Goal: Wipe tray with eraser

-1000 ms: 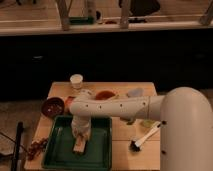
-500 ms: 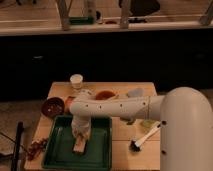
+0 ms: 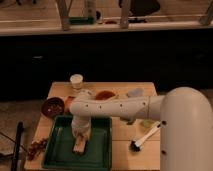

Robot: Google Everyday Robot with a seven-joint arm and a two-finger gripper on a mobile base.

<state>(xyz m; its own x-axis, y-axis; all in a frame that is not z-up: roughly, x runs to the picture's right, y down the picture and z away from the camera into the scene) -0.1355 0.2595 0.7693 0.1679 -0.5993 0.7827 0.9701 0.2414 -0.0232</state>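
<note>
The dark green tray [image 3: 99, 150] lies at the front left of the wooden table. On its floor, left of centre, rests the tan eraser [image 3: 79, 146]. My white arm reaches in from the right and bends down over the tray. My gripper [image 3: 80, 136] points straight down and sits on the eraser's upper end. The eraser's far part is hidden under the wrist.
A dark-red bowl [image 3: 52, 106] stands behind the tray's left corner. A white cup [image 3: 76, 80] is at the back, with an orange dish [image 3: 104, 95] and a grey-blue pad [image 3: 134, 92] to its right. A white-handled brush [image 3: 145, 138] lies right of the tray.
</note>
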